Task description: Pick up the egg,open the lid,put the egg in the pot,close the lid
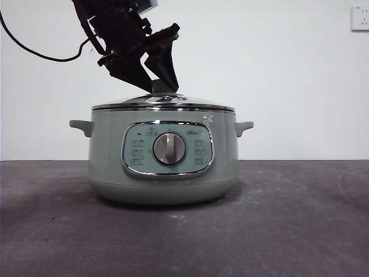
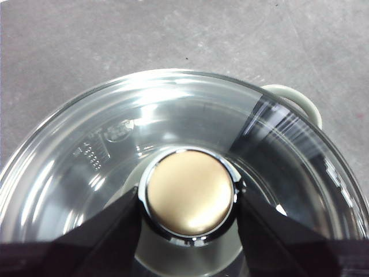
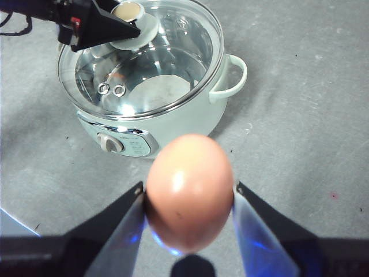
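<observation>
The egg (image 3: 189, 193) is clamped between the jaws of the right gripper (image 3: 189, 202), held in the air above the grey worktop (image 3: 300, 115), with the pot (image 3: 155, 115) well beyond and below it. The lid (image 1: 163, 102) still sits on the pot, and the left gripper (image 2: 189, 202) has its jaws set on either side of the knob (image 2: 189, 193), touching it. So the egg is picked up and the lid-opening step is in hand. The next move, I judge, calls for lifting the lid straight up and aside, clearing the opening for the egg.
</observation>
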`<state>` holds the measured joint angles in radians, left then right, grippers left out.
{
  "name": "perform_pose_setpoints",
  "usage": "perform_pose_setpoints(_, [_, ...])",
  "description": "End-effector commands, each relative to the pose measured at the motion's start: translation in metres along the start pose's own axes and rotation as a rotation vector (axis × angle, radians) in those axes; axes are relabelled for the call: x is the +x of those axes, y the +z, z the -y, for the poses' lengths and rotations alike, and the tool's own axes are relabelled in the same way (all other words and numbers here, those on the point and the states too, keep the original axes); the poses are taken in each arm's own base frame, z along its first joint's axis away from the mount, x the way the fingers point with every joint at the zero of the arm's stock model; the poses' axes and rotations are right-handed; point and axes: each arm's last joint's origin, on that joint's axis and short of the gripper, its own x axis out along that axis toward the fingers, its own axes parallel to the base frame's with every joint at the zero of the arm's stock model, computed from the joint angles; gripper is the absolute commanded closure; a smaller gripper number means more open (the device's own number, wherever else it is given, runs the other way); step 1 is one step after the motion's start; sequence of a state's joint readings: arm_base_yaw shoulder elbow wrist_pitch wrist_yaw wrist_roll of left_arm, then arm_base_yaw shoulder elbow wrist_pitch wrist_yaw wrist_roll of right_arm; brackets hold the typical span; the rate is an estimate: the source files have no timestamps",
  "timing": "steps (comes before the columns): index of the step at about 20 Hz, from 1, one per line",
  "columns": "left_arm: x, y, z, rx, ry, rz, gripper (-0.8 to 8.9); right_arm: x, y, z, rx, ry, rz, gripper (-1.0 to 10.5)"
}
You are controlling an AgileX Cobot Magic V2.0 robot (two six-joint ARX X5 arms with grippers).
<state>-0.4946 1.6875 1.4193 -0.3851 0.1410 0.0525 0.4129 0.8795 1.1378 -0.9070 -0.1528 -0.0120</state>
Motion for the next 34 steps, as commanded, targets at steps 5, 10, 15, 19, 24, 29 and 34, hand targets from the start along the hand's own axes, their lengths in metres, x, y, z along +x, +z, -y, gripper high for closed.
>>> perform_pose_setpoints(5, [-0.074,0.026,0.008,0.019,0.021,0.184,8.22,0.006,0.004,0.001,-0.007,0.005,0.018,9.6])
perform_pose_setpoints(10, [-0.153,0.024,0.019,0.03,0.031,0.255,8.22,0.04,0.022,0.003,-0.013,0.037,0.045,9.6])
perform_pose_setpoints(15, [-0.235,0.003,0.031,0.034,0.082,0.318,8.22,0.105,0.051,-0.012,-0.058,0.113,-0.021,9.6])
perform_pose_setpoints(19, [-0.279,-0.02,0.038,0.035,0.082,0.324,8.22,0.165,0.084,-0.029,-0.116,0.157,-0.08,9.6])
perform_pose_setpoints(24, [-0.307,-0.039,0.043,0.028,0.081,0.336,8.22,0.245,0.098,-0.047,-0.172,0.18,-0.163,9.6])
perform_pose_setpoints(29, [-0.316,-0.046,0.045,0.01,0.076,0.333,8.22,0.303,0.081,-0.059,-0.278,0.122,-0.211,9.6])
perform_pose_setpoints(34, [-0.315,-0.047,0.045,0.009,0.076,0.32,8.22,0.339,0.056,-0.058,-0.294,0.09,-0.301,9.6])
